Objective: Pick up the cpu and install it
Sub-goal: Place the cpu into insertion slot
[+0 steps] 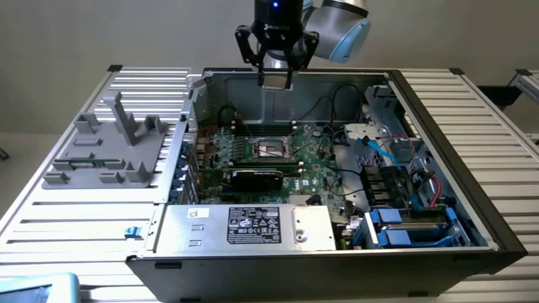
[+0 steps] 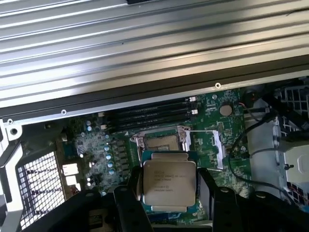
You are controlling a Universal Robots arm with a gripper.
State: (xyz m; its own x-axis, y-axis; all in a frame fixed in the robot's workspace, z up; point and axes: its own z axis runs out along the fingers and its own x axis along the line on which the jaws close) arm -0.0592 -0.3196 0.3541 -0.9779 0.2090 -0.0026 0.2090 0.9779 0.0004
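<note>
My gripper (image 1: 276,81) hangs high over the open computer case (image 1: 455,189), near its far wall, with its black fingers (image 2: 126,203) shut on the cpu (image 2: 169,182). The cpu is a flat square chip with a silver-beige top and printed text, held by its two side edges; in the exterior view the cpu (image 1: 276,82) shows between the fingertips. Well below it on the green motherboard (image 1: 316,167) sits the black socket frame (image 1: 271,147) with metal edges, standing apart from the chip. The socket (image 2: 161,142) also shows just beyond the held chip.
A grey plastic fixture (image 1: 105,148) with upright posts stands on the slatted table at the exterior view's left. Inside the case are memory slots (image 2: 154,112), a black card (image 1: 257,178), a silver power supply (image 1: 244,227), cables (image 1: 383,154) and blue drive bays (image 1: 404,230).
</note>
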